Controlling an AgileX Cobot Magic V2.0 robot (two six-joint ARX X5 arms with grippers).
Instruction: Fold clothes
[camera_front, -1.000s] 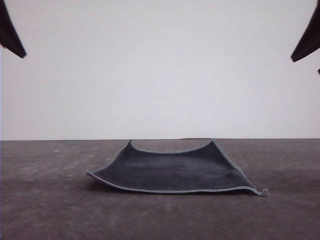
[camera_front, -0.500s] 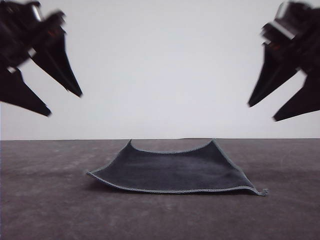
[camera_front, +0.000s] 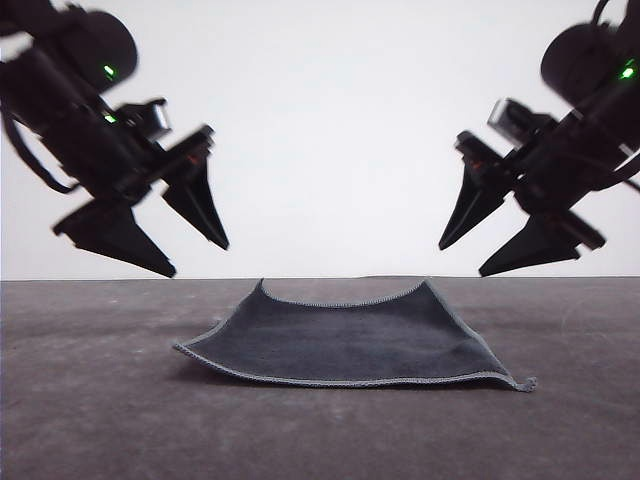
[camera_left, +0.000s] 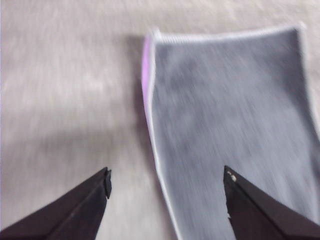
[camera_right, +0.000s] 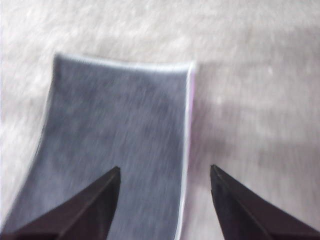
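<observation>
I see the cloth (camera_front: 350, 345) lying grey face up on the worktop (camera_front: 90, 420), near edge running left to right, far corners curling upward. My two arms hang above either side, angled down and inward. The left pincer (camera_front: 200, 257) and right pincer (camera_front: 462, 260) are both spread wide, holding nothing, clear of the cloth.

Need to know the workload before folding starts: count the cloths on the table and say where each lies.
1. The single cloth lies spread, dark grey face up, on the table, below and between the open left gripper and open right gripper. Another layer hidden underneath cannot be ruled out.
</observation>
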